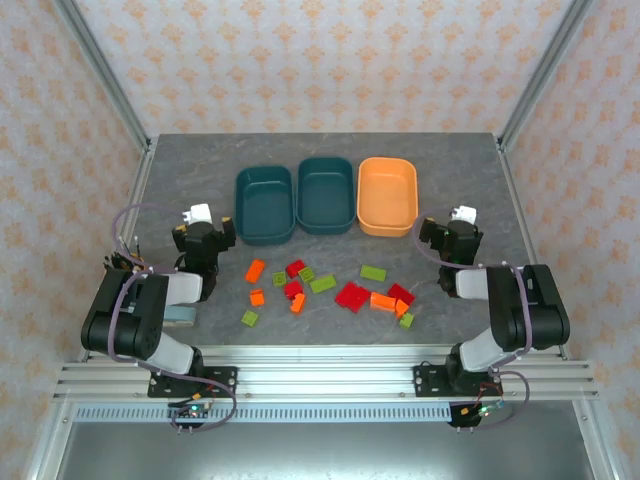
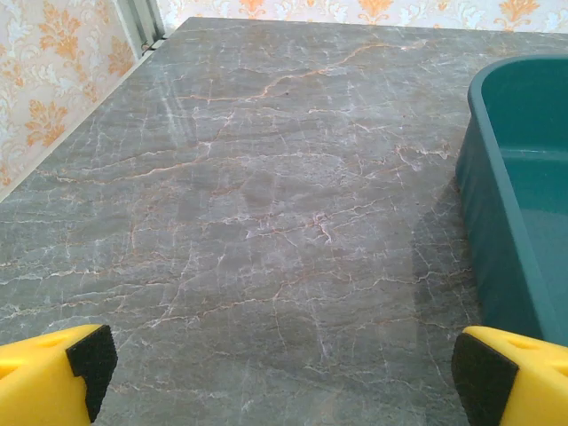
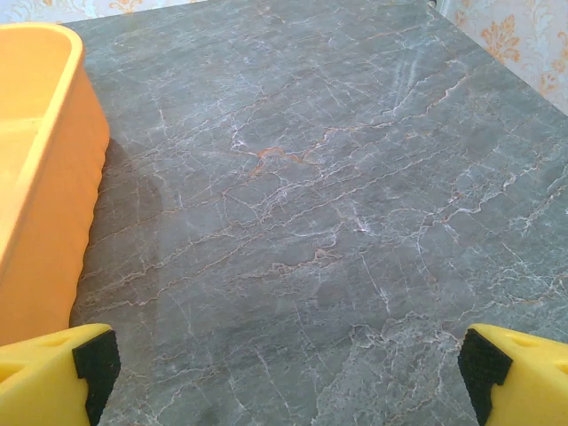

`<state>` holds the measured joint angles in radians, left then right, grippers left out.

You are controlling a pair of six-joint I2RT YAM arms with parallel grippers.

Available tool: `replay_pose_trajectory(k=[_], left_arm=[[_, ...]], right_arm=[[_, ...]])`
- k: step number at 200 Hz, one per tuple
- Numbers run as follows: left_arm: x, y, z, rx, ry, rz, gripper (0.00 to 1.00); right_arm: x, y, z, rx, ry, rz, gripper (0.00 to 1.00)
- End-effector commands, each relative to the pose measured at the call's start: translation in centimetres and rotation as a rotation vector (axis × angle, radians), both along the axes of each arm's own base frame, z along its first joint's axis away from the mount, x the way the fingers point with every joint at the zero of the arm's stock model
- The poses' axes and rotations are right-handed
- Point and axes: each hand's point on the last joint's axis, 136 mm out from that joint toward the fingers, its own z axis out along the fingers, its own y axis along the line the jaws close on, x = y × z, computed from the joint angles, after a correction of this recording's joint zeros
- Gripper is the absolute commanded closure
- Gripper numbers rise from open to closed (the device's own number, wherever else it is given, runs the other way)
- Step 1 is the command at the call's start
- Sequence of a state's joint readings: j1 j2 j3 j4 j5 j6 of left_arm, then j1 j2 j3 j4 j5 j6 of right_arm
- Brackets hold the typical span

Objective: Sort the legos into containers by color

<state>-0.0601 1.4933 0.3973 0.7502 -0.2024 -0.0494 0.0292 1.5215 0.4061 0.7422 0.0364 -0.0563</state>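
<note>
Three containers stand in a row at the back: two dark teal tubs [image 1: 264, 204] [image 1: 326, 194] and an orange tub [image 1: 387, 195]. All look empty. Several legos lie scattered on the table in front of them: orange ones [image 1: 256, 270], red ones [image 1: 352, 296] and lime green ones [image 1: 322, 284]. My left gripper [image 1: 205, 238] sits left of the teal tubs, open over bare table [image 2: 284, 390], with a teal tub wall [image 2: 497, 240] at its right. My right gripper [image 1: 450, 240] sits right of the orange tub, open over bare table [image 3: 284, 390], the orange tub wall [image 3: 44, 204] at its left.
The grey marble table [image 1: 190, 170] has metal frame posts at its back corners and patterned walls around it. The arms' bases [image 1: 190, 375] [image 1: 470, 375] are bolted on a rail at the near edge.
</note>
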Motion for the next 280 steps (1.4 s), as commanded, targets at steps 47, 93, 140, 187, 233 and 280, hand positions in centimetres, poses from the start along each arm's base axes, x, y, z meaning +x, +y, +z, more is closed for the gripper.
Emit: replay_pose_trajectory(k=[47,93,140,187,233,280], left_arm=[[0.3,0.4,1.0,0.032,-0.033,0.023,0.0],[0.3,0.4,1.0,0.032,-0.033,0.023,0.0],[0.5,0.2,3.1,0.073,0.001,0.039,0.0],[0.3,-2.0,10.8,0.145,-0.066,0.073,0.0],[0.7,-6.9,21.8,0.134,-0.255,-0.002,0.0],[-2.6,-5.7,23.9,-0.412,-0.095,0.224,0.0]], right_arm=[[0.7,-0.1,1.2,0.012,-0.045,-0.006,0.01],[0.8,-0.1,1.2,0.014,-0.047,-0.006,0.01],[0.5,-0.7,3.1,0.004,-0.053,-0.043,0.01],[-1.1,-3.1,14.0,-0.068,-0.158,-0.219,0.01],[-4.9,-1.7,29.2,0.046,-0.291,-0.255,0.01],[-9.0,2.9,24.2,0.412,0.214,-0.203,0.01]])
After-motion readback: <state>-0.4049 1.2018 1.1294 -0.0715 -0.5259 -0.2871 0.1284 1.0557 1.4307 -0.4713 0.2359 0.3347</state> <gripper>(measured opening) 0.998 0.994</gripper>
